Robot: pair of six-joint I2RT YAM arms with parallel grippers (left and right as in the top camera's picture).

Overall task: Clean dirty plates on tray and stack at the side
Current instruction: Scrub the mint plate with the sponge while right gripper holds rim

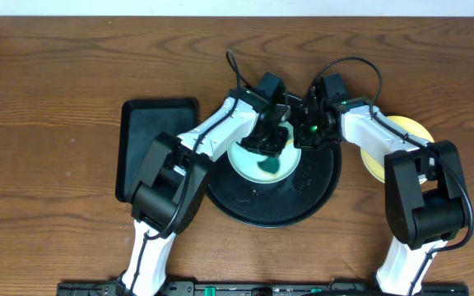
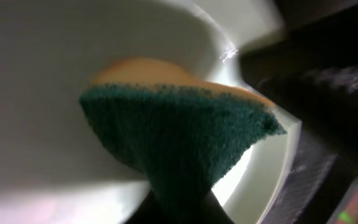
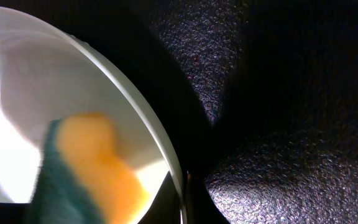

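A pale mint plate [image 1: 248, 161] lies on the round black tray [image 1: 303, 205]. My left gripper [image 1: 271, 141] is shut on a green and yellow sponge [image 1: 268, 168] and presses it onto the plate's inside. The left wrist view shows the sponge [image 2: 179, 137] on the plate [image 2: 42, 93], with the jaws [image 2: 179, 211] pinched on it. My right gripper [image 1: 308, 134] is shut on the plate's right rim. The right wrist view shows the rim [image 3: 148, 124] between the fingers [image 3: 182, 186], the sponge [image 3: 98, 168] and the tray [image 3: 278, 93]. A pale yellow plate [image 1: 403, 131] lies right of the tray, partly under my right arm. The other mint plate is out of view.
A smaller black rectangular tray [image 1: 151, 140] lies on the wooden table [image 1: 56, 99] left of the round tray. Both arms cross over the round tray's far half.
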